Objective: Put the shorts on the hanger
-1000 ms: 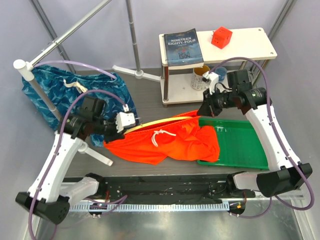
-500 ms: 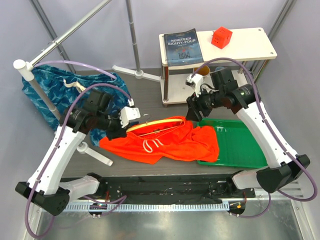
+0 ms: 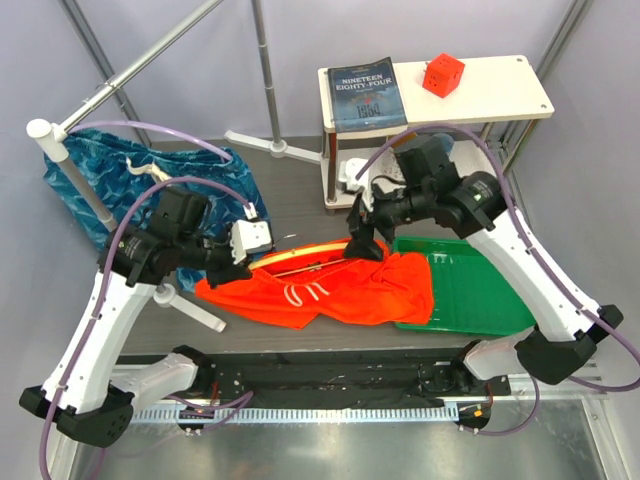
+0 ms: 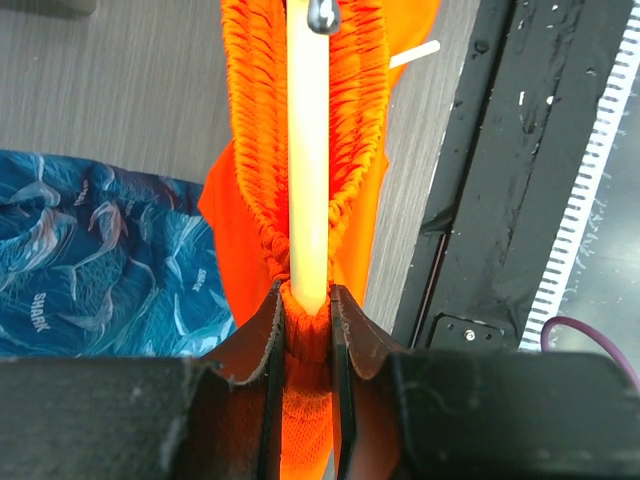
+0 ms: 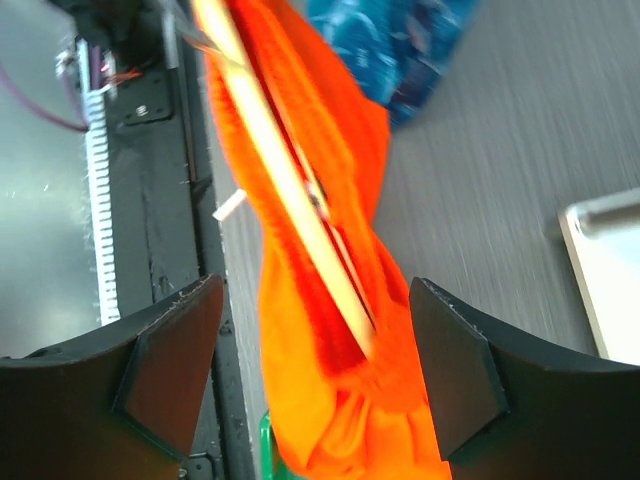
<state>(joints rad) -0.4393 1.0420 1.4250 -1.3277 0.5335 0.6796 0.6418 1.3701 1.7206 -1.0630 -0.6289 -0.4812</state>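
1. Top external view: we find the shorts [image 3: 340, 290] held up above the table between both arms, with one leg over the edge of the green tray [image 3: 480, 300].
2. The left gripper [image 4: 305, 305] is clamped on the end of the hanger [image 4: 307, 150] together with the gathered waistband.
3. The right gripper [image 5: 315, 370] stands wide, with hanger and fabric between its fingers, unpinched.
4. Since half a second ago, the right gripper has shifted left, and the shorts have stayed about as long.

The left arm [image 3: 100, 328] and right arm [image 3: 535, 272] have white shells, black joints, looping purple cables [image 3: 150, 125] and dark fingers [image 4: 360, 340]
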